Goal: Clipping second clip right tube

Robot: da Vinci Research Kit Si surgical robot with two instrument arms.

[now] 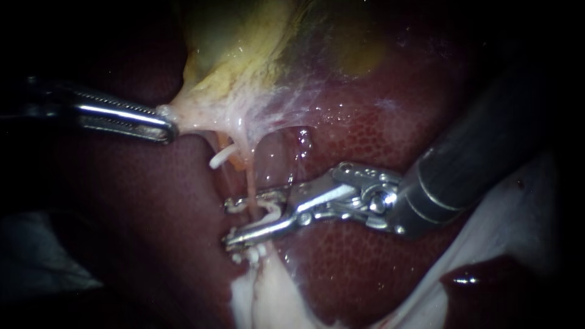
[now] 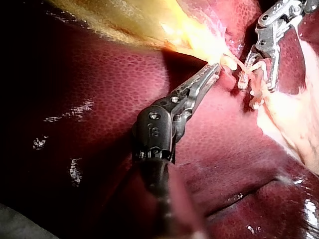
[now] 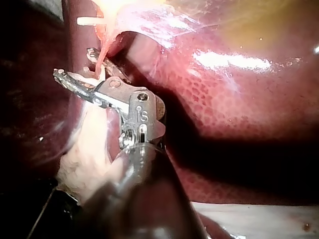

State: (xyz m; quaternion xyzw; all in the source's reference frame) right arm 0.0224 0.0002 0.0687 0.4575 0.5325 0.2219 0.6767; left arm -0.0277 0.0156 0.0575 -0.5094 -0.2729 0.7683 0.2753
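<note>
My right instrument [image 1: 230,221] comes in from the right, jaws open and straddling the thin pink right tube [image 1: 250,186]. A white clip [image 1: 272,211] sits inside the jaws. Another white clip [image 1: 248,256] shows just below the lower jaw. To the left, a further white clip [image 1: 219,158] sits on the neighbouring tube. My left instrument [image 1: 166,125] is shut on the pale edge of the gallbladder [image 1: 244,67] and holds it taut. In the wrist views the right instrument [image 3: 75,62] brackets the tube [image 3: 102,56], and the left instrument [image 2: 212,72] grips the yellowish tissue.
Dark red liver [image 1: 365,128] lies behind and under both instruments. Thin white membrane [image 1: 286,103] fans from the gallbladder down to the tubes. Pale tissue [image 1: 268,298] spreads below the jaws. A white fold [image 1: 506,225] lies under the right shaft.
</note>
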